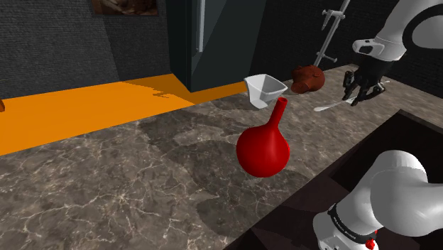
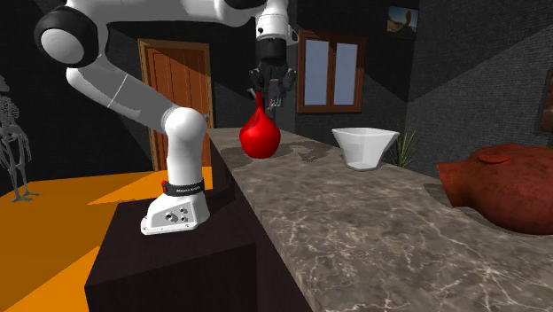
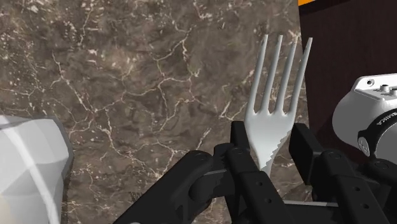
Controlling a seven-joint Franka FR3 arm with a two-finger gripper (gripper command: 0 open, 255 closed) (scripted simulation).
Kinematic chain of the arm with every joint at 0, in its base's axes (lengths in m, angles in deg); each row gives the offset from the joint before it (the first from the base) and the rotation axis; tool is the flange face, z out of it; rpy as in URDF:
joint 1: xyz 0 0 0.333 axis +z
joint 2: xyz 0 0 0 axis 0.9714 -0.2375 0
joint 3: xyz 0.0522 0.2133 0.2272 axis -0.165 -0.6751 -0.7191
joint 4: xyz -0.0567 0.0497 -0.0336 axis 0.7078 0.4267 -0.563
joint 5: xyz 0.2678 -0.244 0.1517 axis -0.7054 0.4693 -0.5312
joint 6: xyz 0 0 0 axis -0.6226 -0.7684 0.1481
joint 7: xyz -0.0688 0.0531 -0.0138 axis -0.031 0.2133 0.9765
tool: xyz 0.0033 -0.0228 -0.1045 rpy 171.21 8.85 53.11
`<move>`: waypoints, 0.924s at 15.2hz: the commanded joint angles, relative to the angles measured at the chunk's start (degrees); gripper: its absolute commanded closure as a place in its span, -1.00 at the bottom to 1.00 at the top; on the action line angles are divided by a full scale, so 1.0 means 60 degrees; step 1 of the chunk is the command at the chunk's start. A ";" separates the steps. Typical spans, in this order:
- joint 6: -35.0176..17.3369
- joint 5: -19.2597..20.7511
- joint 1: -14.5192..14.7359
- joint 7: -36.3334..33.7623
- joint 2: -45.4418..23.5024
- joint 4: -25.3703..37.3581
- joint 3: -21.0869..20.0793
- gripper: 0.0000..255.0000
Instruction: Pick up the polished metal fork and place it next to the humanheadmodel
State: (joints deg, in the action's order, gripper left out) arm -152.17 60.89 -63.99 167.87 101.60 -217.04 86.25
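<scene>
My fingers (image 3: 240, 153) are narrow and clasp the fork (image 3: 275, 95) at its neck, with the tines sticking out flat beyond them. In the side cameras the fork looks lifted clear of the counter (image 1: 142, 185). From that I judge the pick finished and the carry to be the step in hand.

The brown head (image 1: 309, 78) lies on the counter near the fingers, apart from the fork and not touching it. My next move has to bring the fingers across toward it. Then I lower until the fork lies flat on bare counter just beside the head, and only then let the fingers widen. The grip sits toward one end of the fork, so I expect the tines may droop or swing. I would go slowly and watch that they do not knock the head on the way down.

A white cup (image 1: 265, 90) stands just past the head from the fingers. Its top is open and it looks empty. A red vase (image 1: 264, 145) stands well apart from the fingers, farther off than the cup. Its neck is narrow and I cannot see inside. As I read it, neither stands between the fingers and the head.
</scene>
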 commanded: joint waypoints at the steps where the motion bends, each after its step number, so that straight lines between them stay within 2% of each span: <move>1: -0.0303 0.0157 0.0271 0.0243 -0.0645 0.0519 0.0495 1.00; 5: -0.0844 0.0335 0.0898 0.0831 -0.1877 0.1620 0.1600 1.00; 9: -0.1323 0.0244 0.1727 0.1528 -0.3165 0.2871 0.2876 1.00; 12: -0.1645 -0.0051 0.2550 0.2159 -0.4204 0.3913 0.4065 1.00; 14: -0.1838 -0.0385 0.3277 0.2649 -0.4948 0.4663 0.5074 1.00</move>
State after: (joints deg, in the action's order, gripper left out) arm -162.94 59.69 -46.58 182.18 74.34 -191.81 113.79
